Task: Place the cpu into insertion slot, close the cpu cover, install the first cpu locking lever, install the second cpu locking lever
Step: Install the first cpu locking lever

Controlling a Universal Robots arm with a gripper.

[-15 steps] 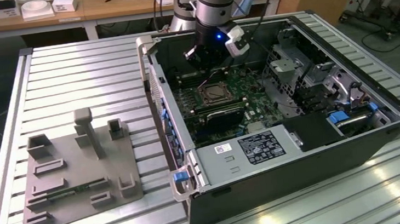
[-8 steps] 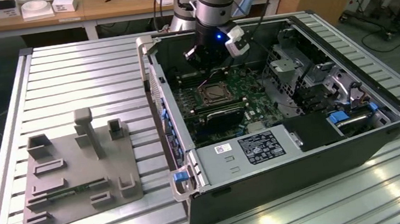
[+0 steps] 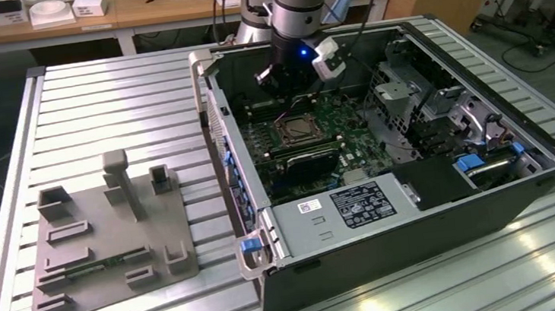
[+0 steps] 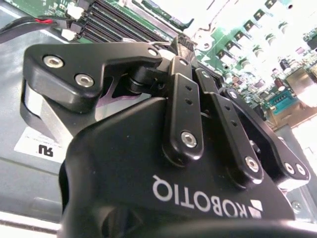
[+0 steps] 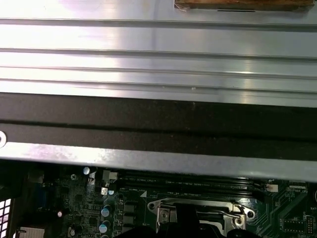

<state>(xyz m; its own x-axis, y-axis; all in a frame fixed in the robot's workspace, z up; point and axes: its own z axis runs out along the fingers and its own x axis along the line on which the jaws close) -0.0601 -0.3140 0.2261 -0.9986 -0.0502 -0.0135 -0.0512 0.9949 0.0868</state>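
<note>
In the exterior view my gripper [image 3: 291, 93] hangs inside the open computer case, just above the far edge of the insertion slot [image 3: 301, 129]. The cpu [image 3: 301, 127] lies there as a pale tan square, with the cpu cover [image 3: 283, 132] as a thin metal frame around it. In the second wrist view the fingers of the gripper [image 4: 182, 43] meet at their tips over the green board, so it looks shut with nothing visible between them. In the first wrist view the dark gripper [image 5: 185, 223] stands over the silvery cpu cover [image 5: 163, 214], and a thin wire lever [image 5: 233, 214] runs beside it.
The case's tall side walls [image 3: 215, 123] hem the arm in. A labelled grey box [image 3: 364, 204] and drive cages [image 3: 425, 103] fill the near and right parts of the case. Memory slots [image 5: 188, 184] run beside the socket. A grey fixture plate [image 3: 111, 232] sits at the exterior view's left.
</note>
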